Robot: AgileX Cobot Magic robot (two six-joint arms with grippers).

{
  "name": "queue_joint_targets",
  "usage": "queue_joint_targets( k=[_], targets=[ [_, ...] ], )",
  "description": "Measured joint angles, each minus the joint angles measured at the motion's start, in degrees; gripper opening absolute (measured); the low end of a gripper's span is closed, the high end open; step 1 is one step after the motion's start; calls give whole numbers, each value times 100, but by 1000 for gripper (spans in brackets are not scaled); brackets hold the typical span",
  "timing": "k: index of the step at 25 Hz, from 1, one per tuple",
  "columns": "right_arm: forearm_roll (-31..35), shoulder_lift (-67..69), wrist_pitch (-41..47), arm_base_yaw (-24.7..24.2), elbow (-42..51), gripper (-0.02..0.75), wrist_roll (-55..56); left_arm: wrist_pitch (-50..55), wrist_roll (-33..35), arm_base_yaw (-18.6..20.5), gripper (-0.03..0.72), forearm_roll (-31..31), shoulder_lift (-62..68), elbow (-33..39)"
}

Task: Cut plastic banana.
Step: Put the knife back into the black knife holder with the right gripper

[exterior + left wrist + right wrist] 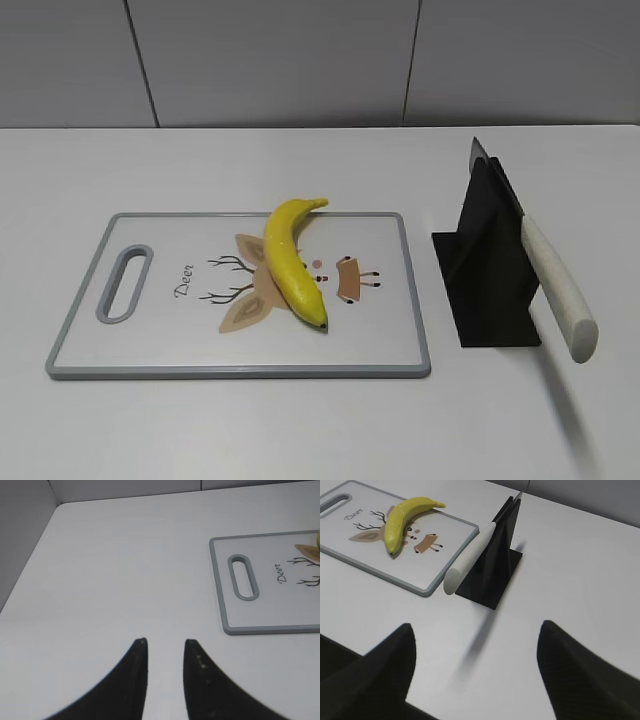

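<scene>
The yellow plastic banana [292, 259] lies whole on the grey-rimmed cutting board [90, 300], dark tip toward the front; it also shows in the right wrist view [402, 519]. A knife with a white handle [558, 287] rests slanted in a black stand [487, 285] right of the board, seen also in the right wrist view [470, 559]. My left gripper [165, 641] is open and empty over bare table, left of the board's handle slot [243, 576]. My right gripper [476, 630] is wide open and empty, in front of the knife stand. Neither gripper shows in the exterior view.
The white table [300, 430] ends at a grey panelled wall [300, 60] behind. The board carries a deer drawing [250, 290].
</scene>
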Motion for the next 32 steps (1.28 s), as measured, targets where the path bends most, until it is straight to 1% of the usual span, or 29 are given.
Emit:
queue_joint_targets(
  k=[5,7,9,17,21,24,32],
  targets=[
    [-14,0,0,-7,0,586,24,0,0,0,239,0,0,0],
    [-14,0,0,-98,0,586,24,0,0,0,239,0,0,0],
    [-14,0,0,-326,0,586,24,0,0,0,239,0,0,0],
    [-19,0,2,-1738,0,586,26,0,0,0,239,0,0,0],
    [-19,0,2,-2165,0,586,30,0,0,0,239,0,0,0],
    [-19,0,2,-2234,0,586,30,0,0,0,239,0,0,0],
    [-19,0,2,-2234,0,586,30,0,0,0,239,0,0,0]
  ],
)
